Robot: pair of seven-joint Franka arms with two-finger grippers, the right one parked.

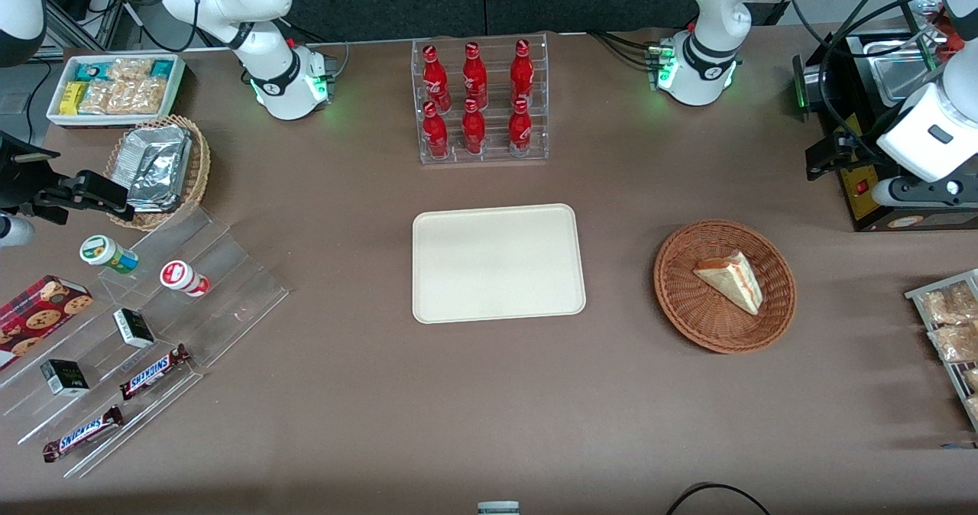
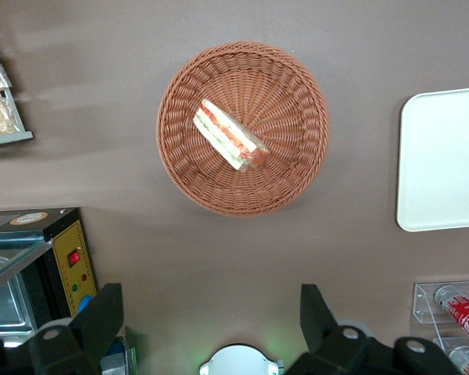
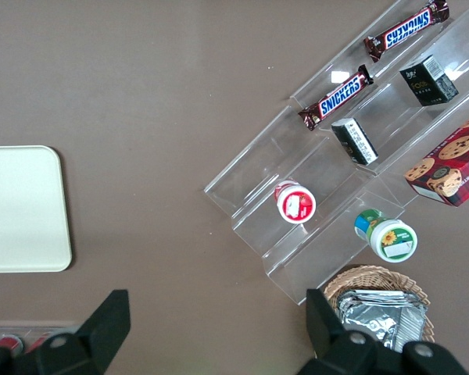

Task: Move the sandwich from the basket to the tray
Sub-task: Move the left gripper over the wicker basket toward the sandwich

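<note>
The gripper [image 2: 211, 320] hangs wide open and empty, high above the sandwich [image 2: 230, 135] in the basket [image 2: 297, 168].

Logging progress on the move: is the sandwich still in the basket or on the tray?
In the basket: the sandwich lies on its weave, and the tray is bare. The open gripper is high above the table, holding nothing.

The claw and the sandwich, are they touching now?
Apart. The left wrist view shows the open claw well above bare table, clear of the sandwich in the basket.
</note>
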